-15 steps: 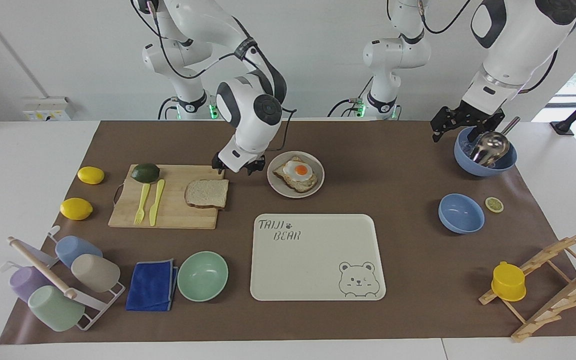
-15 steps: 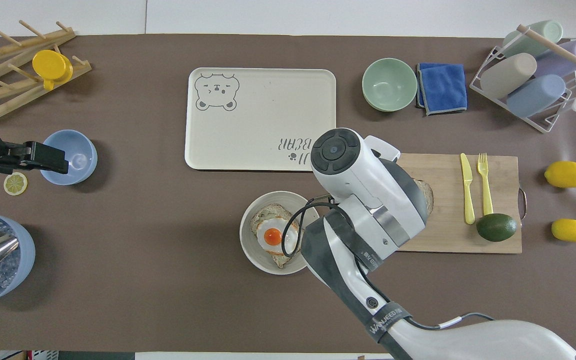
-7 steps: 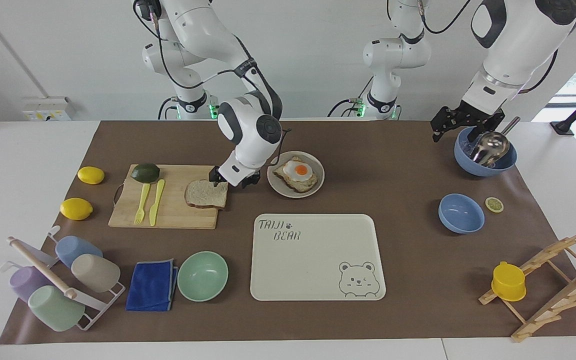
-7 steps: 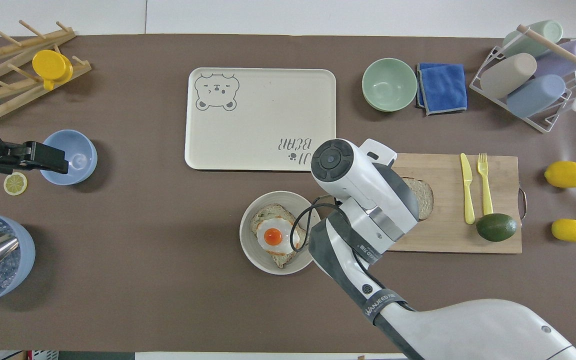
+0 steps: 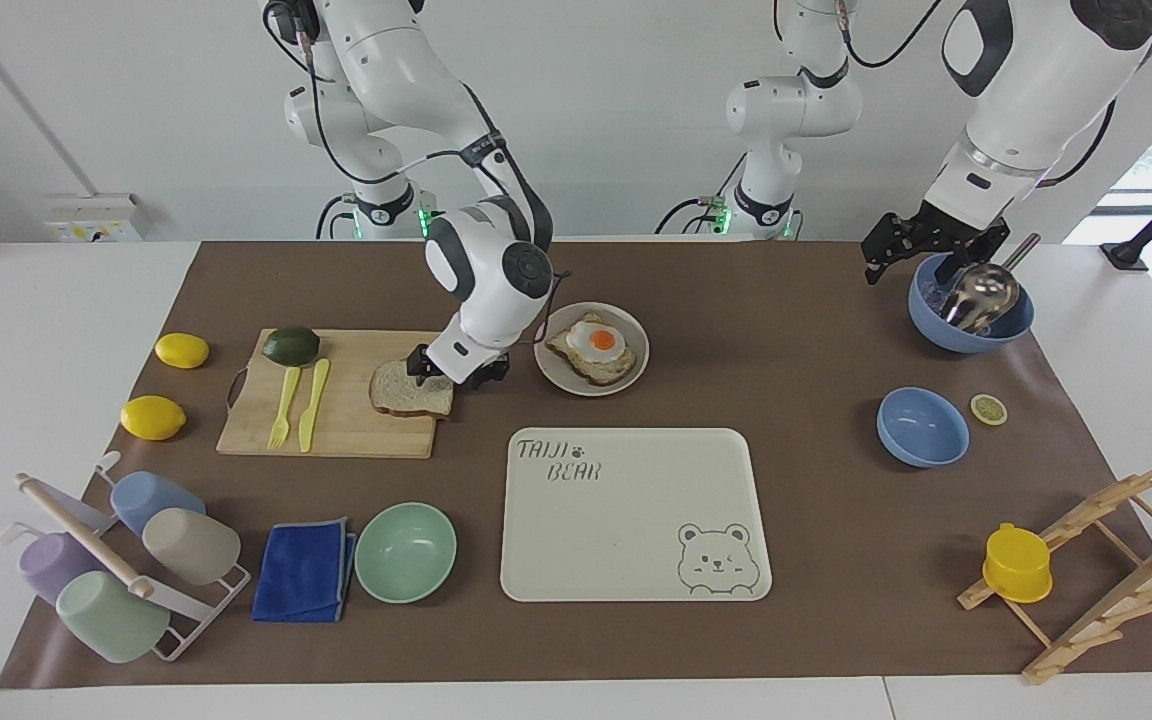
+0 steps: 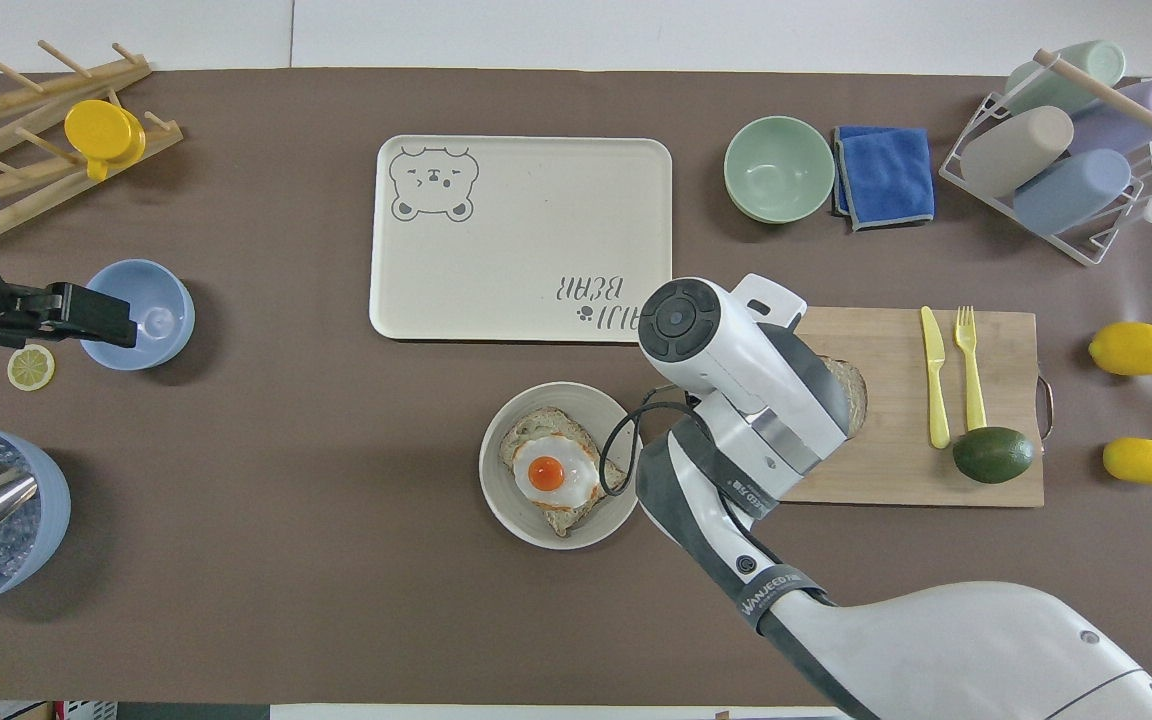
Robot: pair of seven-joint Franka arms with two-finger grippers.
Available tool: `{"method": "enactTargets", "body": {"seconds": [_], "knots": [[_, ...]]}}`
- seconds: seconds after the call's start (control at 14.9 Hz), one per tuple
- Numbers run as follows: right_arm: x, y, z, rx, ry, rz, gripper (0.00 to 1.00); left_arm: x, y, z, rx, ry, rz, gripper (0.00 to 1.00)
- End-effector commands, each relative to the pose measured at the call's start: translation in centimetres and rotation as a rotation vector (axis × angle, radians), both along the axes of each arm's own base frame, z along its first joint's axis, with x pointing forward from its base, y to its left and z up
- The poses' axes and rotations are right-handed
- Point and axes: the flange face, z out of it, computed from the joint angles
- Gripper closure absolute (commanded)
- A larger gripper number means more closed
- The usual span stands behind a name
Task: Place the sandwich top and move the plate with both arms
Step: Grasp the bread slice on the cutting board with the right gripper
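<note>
The sandwich top (image 5: pixel 406 392), a plain bread slice, lies on a wooden cutting board (image 5: pixel 336 425). My right gripper (image 5: pixel 453 378) is low at the slice's edge beside the plate, fingers open, one on each side of that edge. In the overhead view the right arm covers most of the slice (image 6: pixel 852 384) and hides the gripper. The plate (image 5: pixel 554 372) sits beside the board and bears toast with a fried egg (image 5: pixel 596 343); it also shows in the overhead view (image 6: pixel 496 440). My left gripper (image 5: pixel 926 255) waits above the small blue bowl.
A yellow fork and knife and an avocado (image 5: pixel 290 345) lie on the board, two lemons beside it. The bear-printed tray (image 5: pixel 636 515) lies farther from the robots than the plate, the mint bowl (image 5: pixel 405 551) and blue cloth beside it. A small blue bowl (image 5: pixel 921 427), cup rack and wooden rack stand toward the ends.
My right gripper has come down and moved away from the robots, from above the board's near corner to the bread slice's edge. The left arm has not moved.
</note>
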Motion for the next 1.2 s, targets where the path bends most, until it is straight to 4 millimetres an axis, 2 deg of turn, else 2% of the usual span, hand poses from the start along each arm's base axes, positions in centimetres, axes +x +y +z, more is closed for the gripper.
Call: {"method": "enactTargets", "body": {"seconds": [0.0, 0.2, 0.33, 0.47, 0.54, 0.6, 0.74, 0.8, 1.14], "knots": [[-0.4, -0.6, -0.8, -0.002, -0.020, -0.007, 0.00, -0.6, 0.4, 0.5, 0.012, -0.002, -0.001, 0.00], [-0.8, -1.5, -1.5, -0.007, -0.006, -0.016, 0.00, -0.6, 0.4, 0.5, 0.012, -0.002, -0.001, 0.00], [-0.9, -1.3, -1.4, -0.008, -0.006, -0.012, 0.05, -0.6, 0.4, 0.5, 0.012, -0.002, -0.001, 0.00], [-1.0, -1.5, -1.5, -0.009, -0.002, -0.012, 0.15, -0.6, 0.4, 0.5, 0.012, -0.002, -0.001, 0.00], [-1.0, -1.4, -1.5, -0.008, -0.002, -0.009, 0.23, -0.6, 0.4, 0.5, 0.012, -0.002, -0.001, 0.00], [-1.1, -1.3, -1.6, -0.009, -0.001, -0.008, 0.33, -0.7, 0.3, 0.5, 0.012, -0.002, -0.003, 0.00], [-1.2, -1.0, -1.5, -0.010, 0.000, -0.001, 0.64, -0.6, 0.4, 0.5, 0.012, -0.002, -0.001, 0.00], [-1.3, -0.8, -1.5, -0.011, 0.003, 0.005, 0.98, -0.6, 0.4, 0.5, 0.012, -0.002, -0.001, 0.00], [-1.2, 0.3, -0.6, -0.002, 0.013, 0.025, 1.00, -0.6, 0.4, 0.5, 0.012, -0.002, -0.001, 0.00]]}}
